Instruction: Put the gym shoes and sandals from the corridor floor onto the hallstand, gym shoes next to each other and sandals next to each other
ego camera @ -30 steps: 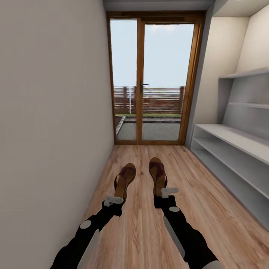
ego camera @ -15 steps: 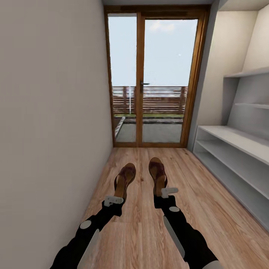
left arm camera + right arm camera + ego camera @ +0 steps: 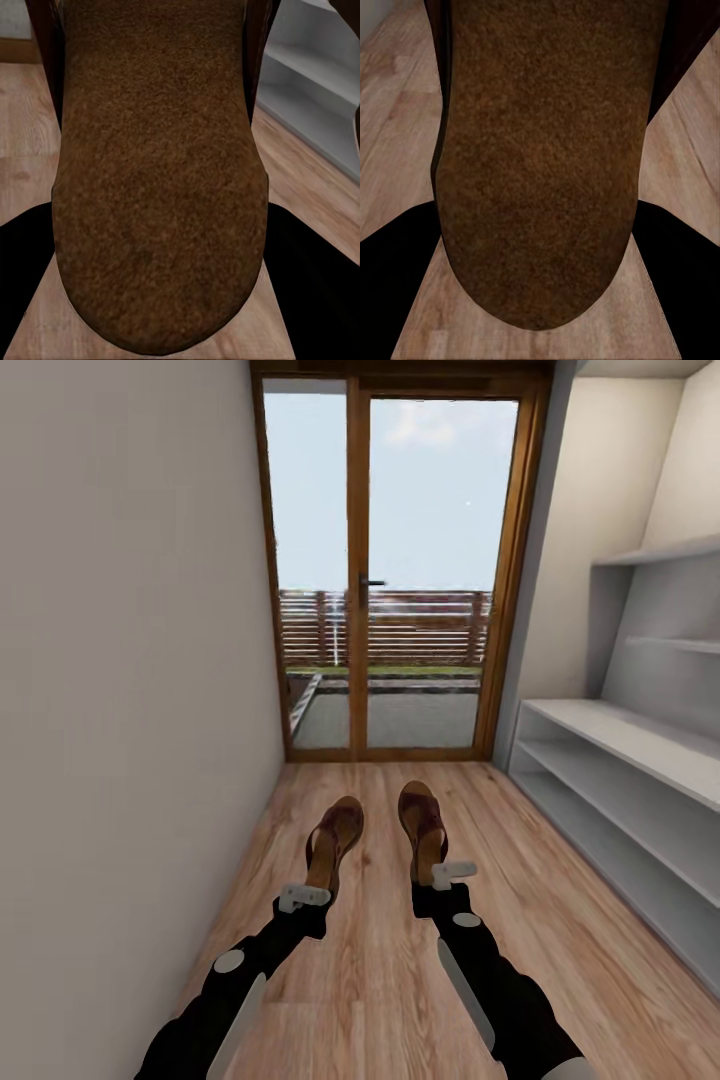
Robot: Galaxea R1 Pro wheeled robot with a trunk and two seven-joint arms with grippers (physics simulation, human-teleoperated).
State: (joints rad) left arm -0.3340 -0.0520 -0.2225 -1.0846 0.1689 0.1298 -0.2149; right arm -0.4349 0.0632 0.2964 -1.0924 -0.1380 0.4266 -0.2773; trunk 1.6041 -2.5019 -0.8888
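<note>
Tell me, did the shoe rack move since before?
No. The shoe rack keeps its place beside the glass door; both shifted together, so the camera moved.

Two dark brown sandals (image 3: pixel 335 845) with tan insides were seen over a light brown wood-plank floor (image 3: pixel 560 900). The shoe rack (image 3: pixel 640 760) was white. The door frame (image 3: pixel 355 560) was brown wood.

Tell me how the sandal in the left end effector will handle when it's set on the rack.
The sandal, held by its heel in the left end effector, juts forward without drooping: probably stiff. Its flat sole should sit stable on the hallstand, not roll.
</note>
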